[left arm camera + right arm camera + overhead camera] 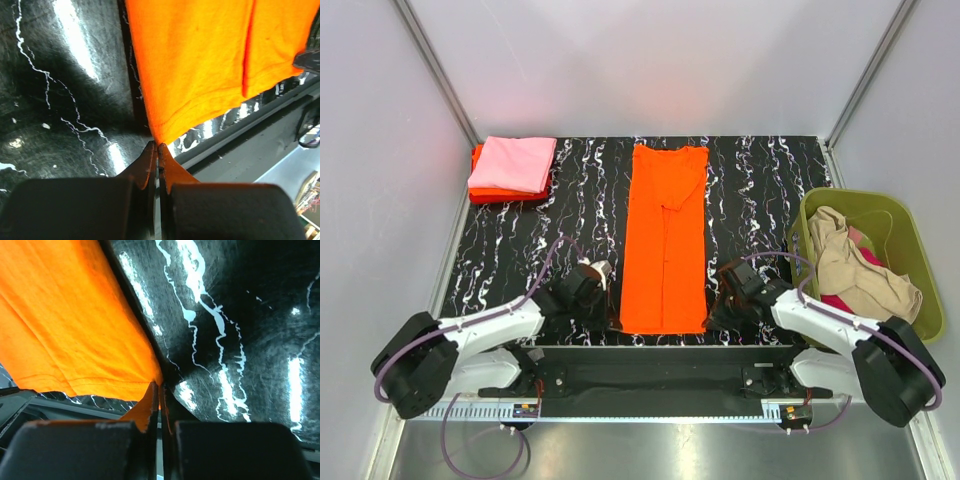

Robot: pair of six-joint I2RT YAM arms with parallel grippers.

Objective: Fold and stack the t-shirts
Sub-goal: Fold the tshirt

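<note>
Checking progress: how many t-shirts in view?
5: orange shirt flat mid-table; pink shirt on red-orange shirt, far left; beige shirt over magenta shirt in the basket. More may hide there.

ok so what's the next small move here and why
The orange t-shirt lies in a long strip, near corners pinched by the left end effector and right end effector; probably pull both together a little toward the near edge to straighten the shirt, then let go.
</note>
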